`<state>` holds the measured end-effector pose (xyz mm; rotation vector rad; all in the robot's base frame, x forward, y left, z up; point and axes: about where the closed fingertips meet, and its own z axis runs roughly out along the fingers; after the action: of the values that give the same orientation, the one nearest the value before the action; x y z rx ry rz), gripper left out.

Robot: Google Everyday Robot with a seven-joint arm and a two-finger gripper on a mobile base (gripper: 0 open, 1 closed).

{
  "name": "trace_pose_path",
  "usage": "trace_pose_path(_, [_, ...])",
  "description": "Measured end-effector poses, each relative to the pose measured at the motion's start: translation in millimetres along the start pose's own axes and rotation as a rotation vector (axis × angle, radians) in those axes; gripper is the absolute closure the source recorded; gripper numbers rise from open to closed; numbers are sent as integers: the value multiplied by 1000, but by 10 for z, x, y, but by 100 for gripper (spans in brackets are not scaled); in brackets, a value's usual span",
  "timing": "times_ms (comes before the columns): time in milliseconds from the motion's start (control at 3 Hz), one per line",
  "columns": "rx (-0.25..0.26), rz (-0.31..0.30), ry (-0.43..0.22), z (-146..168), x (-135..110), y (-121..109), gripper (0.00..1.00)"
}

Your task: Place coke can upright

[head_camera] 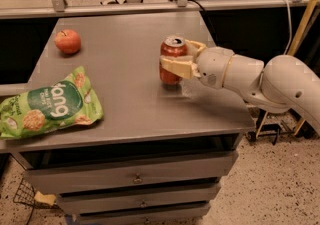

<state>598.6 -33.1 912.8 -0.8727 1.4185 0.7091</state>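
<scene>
The red coke can [172,51] with a silver top stands upright on the grey table [125,94], right of its middle. My gripper [181,59] reaches in from the right on a white arm and is shut on the can, one beige finger [176,66] across its front and the other behind it. The can's bottom appears to rest on the table top.
A red apple [67,41] lies at the table's far left. A green snack bag [47,105] lies at the front left. Drawers [135,176] sit under the table top. A rail and a glass panel run along the far edge.
</scene>
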Motion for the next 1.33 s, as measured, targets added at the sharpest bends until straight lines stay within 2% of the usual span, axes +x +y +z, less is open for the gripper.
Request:
trace_pose_path(333, [-13, -36, -15, 6, 114, 55, 100])
trace_pose_path(1000, [-16, -28, -12, 2, 211, 115, 97])
trace_pose_path(1333, [-20, -29, -13, 17, 206, 129, 74])
